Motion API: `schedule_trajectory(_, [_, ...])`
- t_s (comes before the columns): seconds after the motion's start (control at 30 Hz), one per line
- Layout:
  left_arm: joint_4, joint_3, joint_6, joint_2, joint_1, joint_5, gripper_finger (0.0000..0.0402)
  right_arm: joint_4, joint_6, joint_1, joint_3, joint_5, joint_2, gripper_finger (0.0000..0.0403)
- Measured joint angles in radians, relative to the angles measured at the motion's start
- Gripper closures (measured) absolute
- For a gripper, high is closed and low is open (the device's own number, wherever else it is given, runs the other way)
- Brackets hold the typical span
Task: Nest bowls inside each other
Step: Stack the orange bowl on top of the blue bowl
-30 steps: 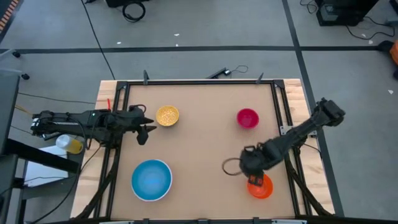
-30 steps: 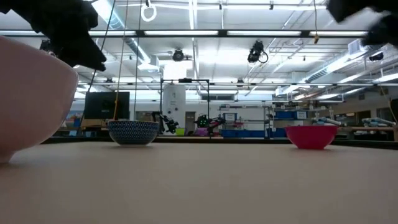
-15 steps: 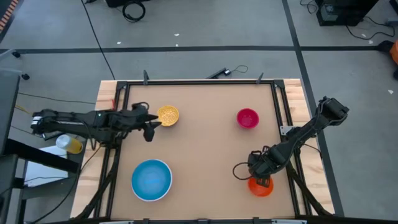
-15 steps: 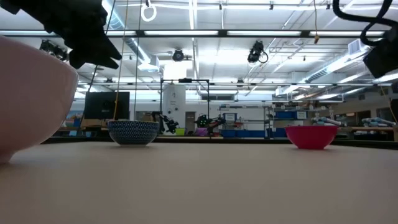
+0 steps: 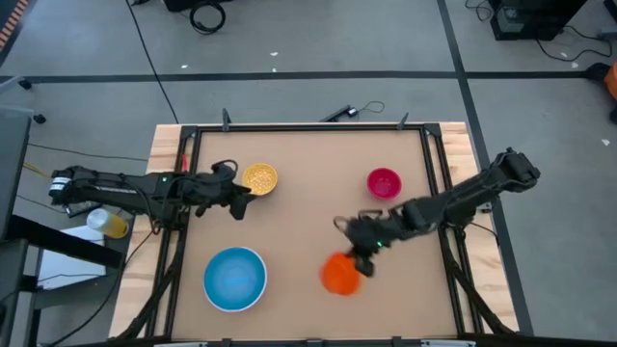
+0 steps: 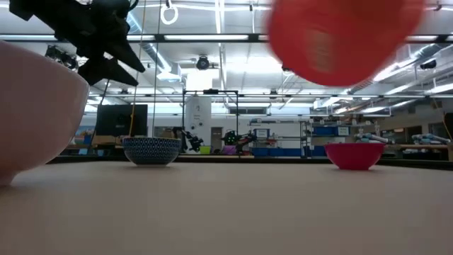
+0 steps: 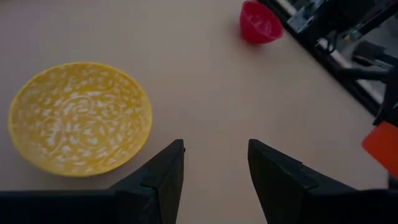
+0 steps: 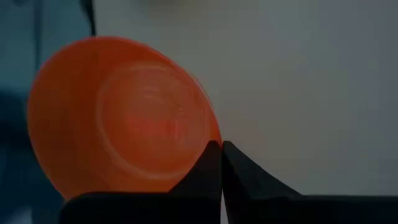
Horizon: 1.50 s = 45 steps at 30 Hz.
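Note:
The orange bowl [image 5: 339, 274] is up in the air over the table's near middle, showing high and blurred in the low view [image 6: 340, 39], with my right gripper [image 5: 359, 256] shut on it. My left gripper [image 5: 241, 204] stands open just beside the yellow bowl [image 5: 258, 178], which rests on its base at the far left; the bowl [image 7: 81, 118] lies to one side of the open fingers [image 7: 214, 168]. The light blue bowl [image 5: 234, 280] sits at the near left, the magenta bowl [image 5: 384, 182] at the far right. My right gripper pinches the orange bowl's rim [image 8: 208, 140] between its two shut fingers, on the side of the bowl nearest the arm. The fingers slant down from the table's right side. The bowl is lifted clear of the table and tilted, out beyond the fingertips.
A black frame [image 5: 308, 126] runs round the brown tabletop. Bare board lies between the light blue bowl and the orange one, and in the table's middle. In the low view the light blue bowl's pale outer wall [image 6: 35, 113] fills the left edge.
My right gripper has shut on the orange bowl at the near right, lifted it clear and carried it toward the table's left, tipping as it went. My left gripper has moved a little toward the yellow bowl and rolled, staying open.

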State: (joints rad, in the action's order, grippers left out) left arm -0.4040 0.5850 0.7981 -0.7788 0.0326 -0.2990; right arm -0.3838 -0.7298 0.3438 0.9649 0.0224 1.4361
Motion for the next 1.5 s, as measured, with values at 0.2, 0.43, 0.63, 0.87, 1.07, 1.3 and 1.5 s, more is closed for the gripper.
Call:
schedule_trajectory(0.2, [0.042,0.046,-0.103,0.008,0.004,0.032,0.0234,0.115,0.087,-0.178,0.12,-0.022,0.101,0.04])
schedule_trajectory(0.43, [0.028,0.149,-0.233,0.008,0.025,0.033,0.025,0.115,0.195,-0.227,0.366,0.003,0.344,0.0401])
schedule_trajectory(0.63, [-0.055,0.184,-0.222,0.015,0.028,0.032,0.0251,0.19,0.269,-0.24,0.582,0.069,0.532,0.0401])
schedule_trajectory(0.87, [-0.247,0.207,-0.162,0.039,0.031,0.033,0.0251,0.17,0.373,-0.254,0.889,0.169,0.759,0.0401])
schedule_trajectory(1.07, [-0.281,0.208,-0.155,0.058,0.034,0.034,0.0251,0.133,0.392,-0.255,1.093,0.244,0.913,0.04])
schedule_trajectory(1.3, [-0.284,0.209,-0.136,0.06,0.034,0.033,0.0251,0.125,0.329,-0.243,1.183,0.288,1.002,0.0385])
schedule_trajectory(1.5, [-0.284,0.209,-0.137,0.06,0.034,0.032,0.0251,0.063,0.355,-0.221,1.185,0.221,1.001,0.0348])
